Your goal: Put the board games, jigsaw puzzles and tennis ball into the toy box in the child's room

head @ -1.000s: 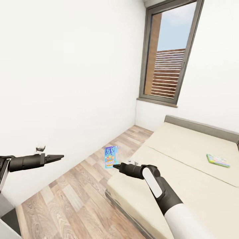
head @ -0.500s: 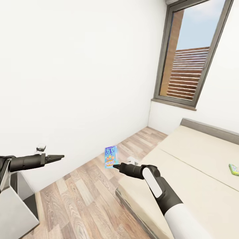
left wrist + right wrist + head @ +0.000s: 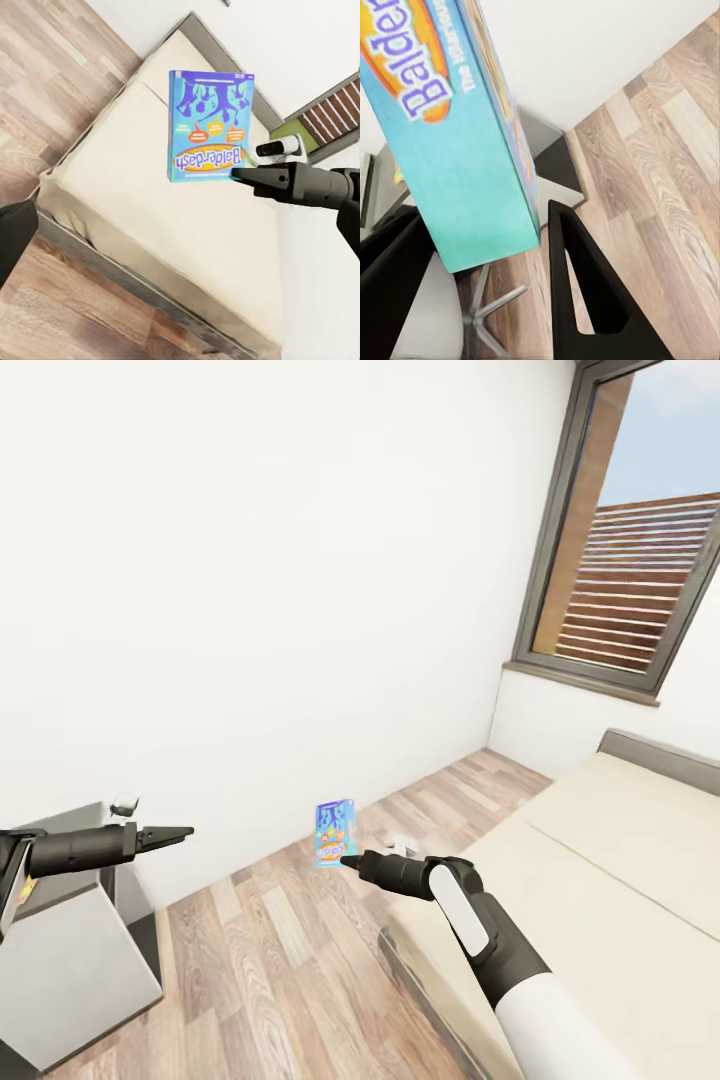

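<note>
My right gripper (image 3: 347, 859) is shut on the lower edge of a blue board game (image 3: 334, 834), holding it upright over the wood floor beside the bed (image 3: 600, 860). In the left wrist view the board game (image 3: 211, 124) reads "Balderdash", with the right gripper (image 3: 241, 175) pinching its edge above the bed (image 3: 157, 202). The right wrist view has the board game (image 3: 457, 142) close up between the two dark fingers (image 3: 585, 300). My left gripper (image 3: 178, 830) is stretched forward at the left with nothing in it, one finger (image 3: 15, 232) at the frame's edge.
A grey side unit (image 3: 70, 950) stands at the lower left under my left arm. A white wall runs across ahead, with a dark-framed window (image 3: 630, 540) at the upper right. Wood-plank floor (image 3: 280, 950) lies between the unit and the bed.
The whole view has swung left: bed and window slid right, the game lying on the bed left the picture, and the grey unit came in. Both arms keep their pose, game still held.
</note>
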`<state>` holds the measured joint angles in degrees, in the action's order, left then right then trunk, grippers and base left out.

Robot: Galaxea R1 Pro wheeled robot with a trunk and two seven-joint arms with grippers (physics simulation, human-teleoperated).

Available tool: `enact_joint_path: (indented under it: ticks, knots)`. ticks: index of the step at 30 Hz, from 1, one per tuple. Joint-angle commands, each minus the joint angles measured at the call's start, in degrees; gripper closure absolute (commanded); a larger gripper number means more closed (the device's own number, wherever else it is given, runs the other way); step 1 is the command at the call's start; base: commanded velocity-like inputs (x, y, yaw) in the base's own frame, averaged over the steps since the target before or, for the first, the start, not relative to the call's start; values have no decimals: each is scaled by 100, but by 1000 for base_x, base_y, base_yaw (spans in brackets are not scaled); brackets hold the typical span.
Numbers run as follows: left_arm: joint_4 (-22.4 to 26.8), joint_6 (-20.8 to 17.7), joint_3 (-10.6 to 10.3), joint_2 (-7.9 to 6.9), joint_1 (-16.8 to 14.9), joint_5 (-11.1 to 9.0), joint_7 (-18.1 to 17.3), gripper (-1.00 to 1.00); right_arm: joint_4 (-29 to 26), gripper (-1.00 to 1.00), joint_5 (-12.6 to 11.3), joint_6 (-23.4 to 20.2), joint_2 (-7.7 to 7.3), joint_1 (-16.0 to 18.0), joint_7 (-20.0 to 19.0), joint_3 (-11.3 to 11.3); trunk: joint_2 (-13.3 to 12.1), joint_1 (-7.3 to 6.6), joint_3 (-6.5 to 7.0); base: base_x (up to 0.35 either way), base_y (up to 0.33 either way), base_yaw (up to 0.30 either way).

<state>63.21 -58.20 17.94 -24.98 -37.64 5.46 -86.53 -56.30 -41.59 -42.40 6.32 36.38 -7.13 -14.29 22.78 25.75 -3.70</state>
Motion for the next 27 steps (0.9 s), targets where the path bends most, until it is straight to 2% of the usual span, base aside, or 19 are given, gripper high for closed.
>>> enact_joint_path:
  ticks: [1, 27]
  knots:
    - [4, -60, 8, 2, -7, 56, -51, -100, -4, 100, 2, -23, 1, 4, -27, 5, 14, 4, -13, 0, 0, 285]
    - [5, -60, 8, 2, -7, 60, -48, -100, -4, 100, 2, -23, 1, 7, -32, 5, 14, 4, -13, 0, 0, 286]
